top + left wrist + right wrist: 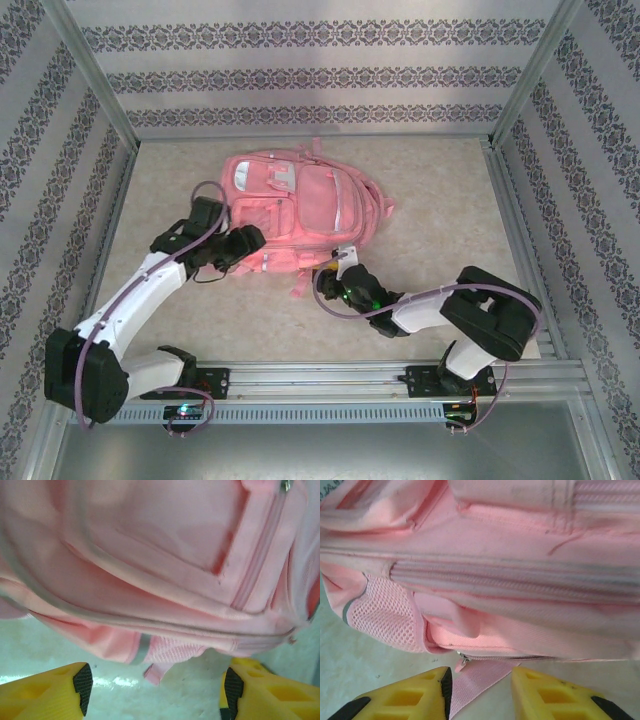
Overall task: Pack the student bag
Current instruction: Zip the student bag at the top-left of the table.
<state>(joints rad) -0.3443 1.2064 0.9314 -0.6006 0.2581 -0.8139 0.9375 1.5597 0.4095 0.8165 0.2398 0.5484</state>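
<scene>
**Item 1: student bag** (300,210). A large soft pink backpack lying flat on the counter (440,200), about mid-counter and slightly left of centre. Its front pockets face up and a pink strap trails from its near edge. The pocket panels carry pale grey-white trim. The left wrist view shows its side seam (150,615) with a grey trim band (142,647), and a short pink tab (159,672) hanging down towards the counter. The right wrist view shows a long closed zipper (520,577), a pink mesh side pocket (385,612) and a small metal zipper pull (462,659).

**Item 2: left hand** (255,240). It sits at the bag's left side, near the lower corner. In its own camera (159,690) the yellow fingers (82,687) are spread wide and released. Between them lies bare counter and the tip of the pink tab. The bag lies just ahead of the fingertips, apart from them.

**Item 3: right hand** (342,265). It sits at the bag's near edge, right of centre. In its own camera (481,675) the yellow fingers (445,690) stand partly apart, with a flat pink strap (470,697) running between them. It cannot be told whether the pads press the strap or only straddle it.

**Item 4: surroundings.** Pale stone-look counter, patterned striped walls (300,75) on three sides, and a metal rail (320,372) along the near edge carrying both arm bases.
</scene>
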